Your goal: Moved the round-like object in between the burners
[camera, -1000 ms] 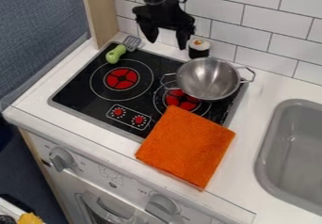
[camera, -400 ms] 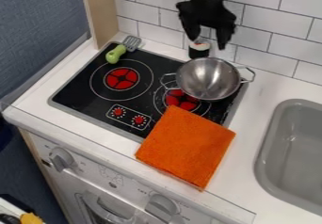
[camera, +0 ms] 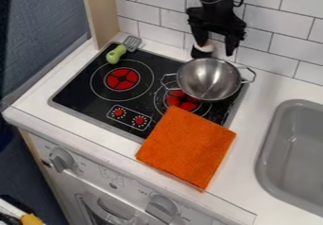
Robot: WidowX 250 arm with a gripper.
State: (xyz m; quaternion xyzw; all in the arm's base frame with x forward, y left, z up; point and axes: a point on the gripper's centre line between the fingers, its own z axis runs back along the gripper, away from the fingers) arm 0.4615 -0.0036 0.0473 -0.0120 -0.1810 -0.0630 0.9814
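Sushi roll [camera: 202,53] partly hidden by one finger of gripper [camera: 216,48]; fingers spread wide, gripping nothing.

orange cloth [camera: 187,147], silver bowl [camera: 208,79], roll [camera: 199,54] perhaps black

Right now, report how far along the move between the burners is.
Nothing looks done: the small black-and-white cylindrical roll sits behind the silver metal pot. The open black pincer hangs by it, seemingly holding nothing. Grasping, carrying and placing remain.
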